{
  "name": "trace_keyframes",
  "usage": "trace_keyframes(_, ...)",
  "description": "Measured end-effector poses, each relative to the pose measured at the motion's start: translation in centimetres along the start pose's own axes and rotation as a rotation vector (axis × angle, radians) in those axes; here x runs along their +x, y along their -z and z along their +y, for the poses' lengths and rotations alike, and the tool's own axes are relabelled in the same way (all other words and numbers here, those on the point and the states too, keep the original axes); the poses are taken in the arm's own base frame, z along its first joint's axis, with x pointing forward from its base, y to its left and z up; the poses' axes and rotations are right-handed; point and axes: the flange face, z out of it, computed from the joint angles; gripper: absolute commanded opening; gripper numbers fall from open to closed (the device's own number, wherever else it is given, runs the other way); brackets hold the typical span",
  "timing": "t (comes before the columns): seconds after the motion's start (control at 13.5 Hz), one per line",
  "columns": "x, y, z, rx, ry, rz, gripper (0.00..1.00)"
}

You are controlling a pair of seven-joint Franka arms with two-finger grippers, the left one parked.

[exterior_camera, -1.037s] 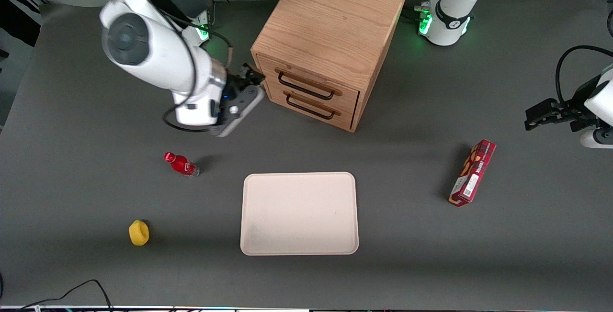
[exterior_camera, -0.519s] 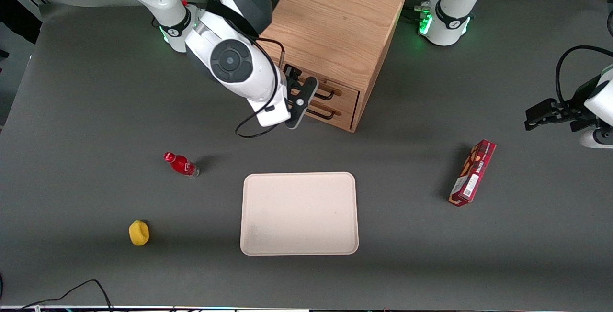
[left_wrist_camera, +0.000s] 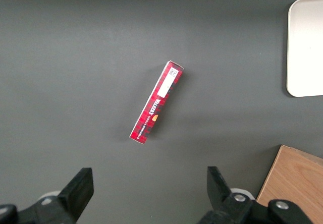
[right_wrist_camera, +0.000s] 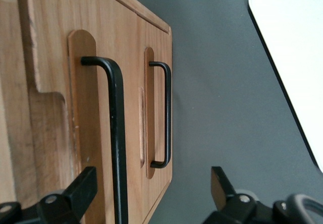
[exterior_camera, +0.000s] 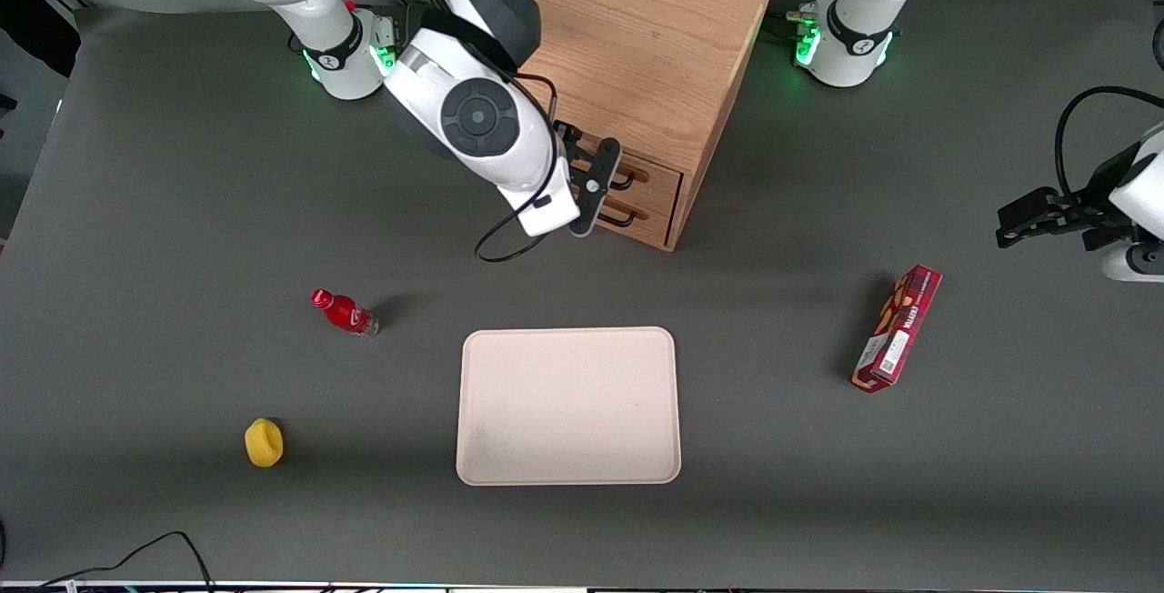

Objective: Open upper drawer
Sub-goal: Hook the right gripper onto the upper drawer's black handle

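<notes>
Upper drawer sits at the top of the oak cabinet's front, above the matching lower drawer. Its front is level with the one below. The cabinet stands on the grey surface, farther from the front camera than the pale tray.

The right arm reaches in from the working arm's end of the surface. Its white forearm slants down toward the cabinet front, and the wrist is turned so the claw faces the drawers. The claw is just in front of the upper drawer. In the wrist view its two black fingers are spread wide, and the upper drawer's thin black wire handle runs between them, untouched. The lower drawer's handle is clear of both fingers.

A red tartan box lies on the surface toward the parked arm's end. White lettering along its side seems to read "Walkers", and it has a white label with a small code patch near one end. A small red bottle and a yellow lump lie toward the working arm's end; any print on them is too small to read.
</notes>
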Motion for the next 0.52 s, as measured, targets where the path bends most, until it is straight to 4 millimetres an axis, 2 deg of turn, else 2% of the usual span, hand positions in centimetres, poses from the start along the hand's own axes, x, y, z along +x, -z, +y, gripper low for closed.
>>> trace_keyframes(0.22, 0.6, -1.6, -0.1, -0.007, 0.010, 0.013, 1.00)
trace_keyframes(0.52, 0.9, -2.5, 0.6, -0.031, 0.018, 0.017, 1.00)
